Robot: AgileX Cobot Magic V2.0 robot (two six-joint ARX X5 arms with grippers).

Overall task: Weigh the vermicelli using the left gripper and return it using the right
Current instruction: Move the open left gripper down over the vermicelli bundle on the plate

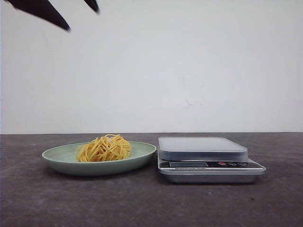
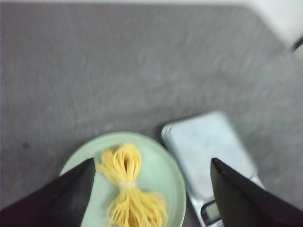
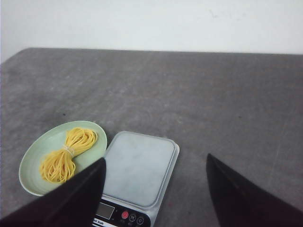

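The vermicelli (image 1: 103, 148) is a yellow bundle of thin strands lying on a pale green plate (image 1: 57, 157) left of a silver kitchen scale (image 1: 203, 150). My left gripper (image 1: 81, 18) hangs high at the top left of the front view, well above the plate, open and empty. In the left wrist view the vermicelli (image 2: 129, 189) lies below between the spread fingers of the left gripper (image 2: 152, 165). My right gripper (image 3: 156, 163) is open and empty, high above the scale (image 3: 138, 171); it does not show in the front view.
The plate (image 3: 40, 146) and scale sit side by side on a dark grey table (image 1: 151, 208). A white wall stands behind the table. The scale's display and buttons (image 1: 227, 163) face the front.
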